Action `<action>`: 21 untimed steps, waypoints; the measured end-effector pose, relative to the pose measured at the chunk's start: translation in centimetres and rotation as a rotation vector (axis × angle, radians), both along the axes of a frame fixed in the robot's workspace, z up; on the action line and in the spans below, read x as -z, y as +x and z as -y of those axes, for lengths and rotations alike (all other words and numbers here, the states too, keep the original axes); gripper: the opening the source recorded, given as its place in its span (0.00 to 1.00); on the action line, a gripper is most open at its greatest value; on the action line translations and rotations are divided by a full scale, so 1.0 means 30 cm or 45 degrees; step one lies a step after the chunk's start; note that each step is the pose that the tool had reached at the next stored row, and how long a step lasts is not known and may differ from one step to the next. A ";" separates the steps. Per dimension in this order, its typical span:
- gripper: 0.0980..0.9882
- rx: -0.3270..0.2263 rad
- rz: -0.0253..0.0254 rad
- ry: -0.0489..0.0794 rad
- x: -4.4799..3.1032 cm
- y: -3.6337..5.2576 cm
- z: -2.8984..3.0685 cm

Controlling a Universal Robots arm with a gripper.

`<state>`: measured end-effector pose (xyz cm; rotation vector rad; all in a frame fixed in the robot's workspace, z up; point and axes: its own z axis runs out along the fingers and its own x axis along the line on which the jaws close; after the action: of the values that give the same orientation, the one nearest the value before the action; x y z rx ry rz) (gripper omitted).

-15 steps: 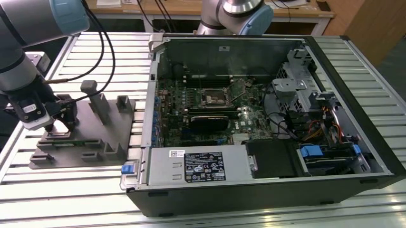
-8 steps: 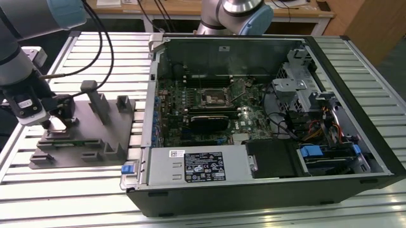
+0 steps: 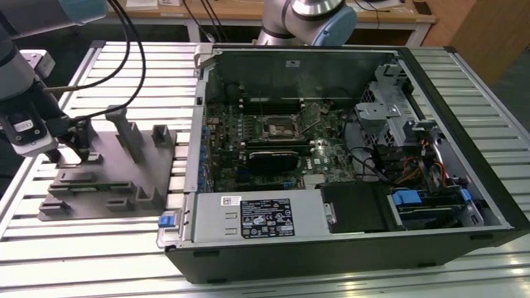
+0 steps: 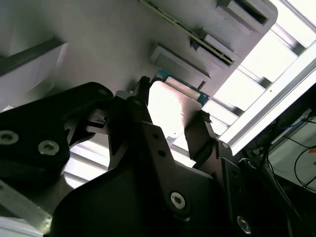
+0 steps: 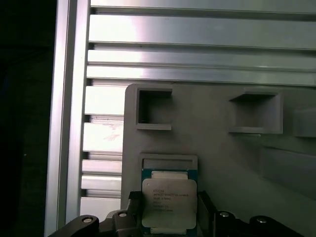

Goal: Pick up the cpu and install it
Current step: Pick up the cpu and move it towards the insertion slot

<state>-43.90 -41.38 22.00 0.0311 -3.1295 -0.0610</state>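
Observation:
In both wrist views the cpu (image 5: 169, 200) (image 4: 170, 106), a small square chip with a silvery face, is held just above the grey plastic fixture (image 5: 212, 143). My gripper (image 5: 169, 213) (image 4: 173, 111) is down over it, its black fingers (image 5: 132, 213) pressed against two opposite edges of the chip. In the exterior view the gripper (image 3: 68, 152) stands at the far left corner of the fixture (image 3: 108, 180), well to the left of the open computer case (image 3: 348, 62). The dark socket frame (image 3: 276, 129) sits on the motherboard inside the case.
The fixture has upright posts (image 3: 124, 127) and empty pockets (image 5: 154, 106) around the gripper. Black cables (image 3: 133, 49) hang above the fixture. The case holds a grey box with a white label (image 3: 257, 217) at its near left, and drive cages and wiring on the exterior view's right. Everything rests on a slatted aluminium table (image 3: 83, 261).

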 end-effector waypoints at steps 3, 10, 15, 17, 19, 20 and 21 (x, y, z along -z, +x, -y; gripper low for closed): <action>0.50 0.000 0.0000 0.001 -0.020 0.000 0.000; 0.50 0.000 -0.0001 0.001 -0.084 0.000 0.000; 0.50 0.000 0.0000 0.007 -0.106 0.000 0.000; 0.50 0.000 0.0000 0.007 -0.114 0.000 0.000; 0.50 0.000 0.0000 0.007 -0.122 0.000 0.000; 0.50 0.000 0.0001 0.007 -0.126 0.000 0.000; 0.50 0.000 0.0002 0.007 -0.130 0.000 0.000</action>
<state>-43.90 -41.37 25.91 0.0312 -3.1295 -0.0702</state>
